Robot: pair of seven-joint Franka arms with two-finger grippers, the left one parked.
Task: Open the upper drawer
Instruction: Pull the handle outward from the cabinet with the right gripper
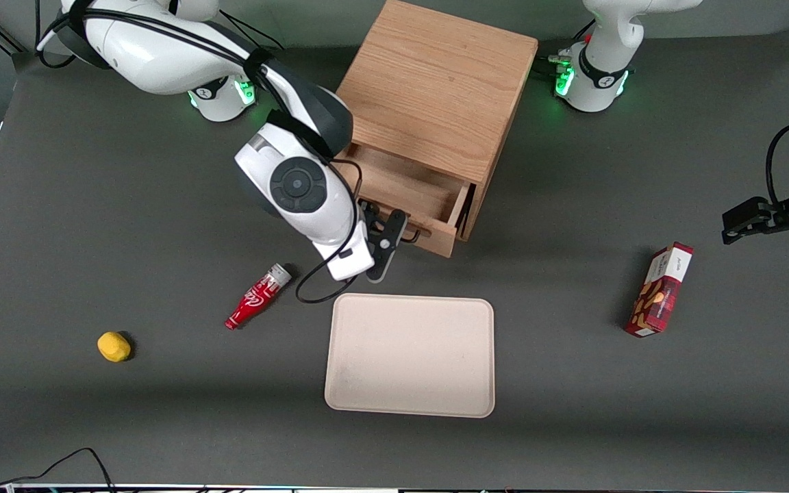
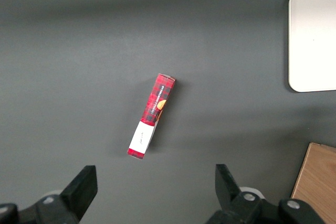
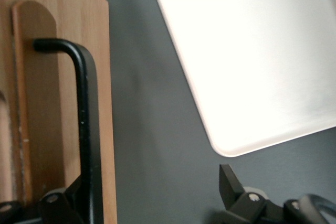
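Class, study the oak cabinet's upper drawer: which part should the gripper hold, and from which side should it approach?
Grip the thin black bar handle on the upper drawer, coming from in front. The bar stands clear of the drawer's face, leaving room for a finger. The gripper is already there, fingers open.

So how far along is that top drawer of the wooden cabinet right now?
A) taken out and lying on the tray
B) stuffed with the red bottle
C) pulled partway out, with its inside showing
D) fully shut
C: the upper drawer juts out of the cabinet with its bare wooden inside showing, and the gripper is at the drawer's black handle.
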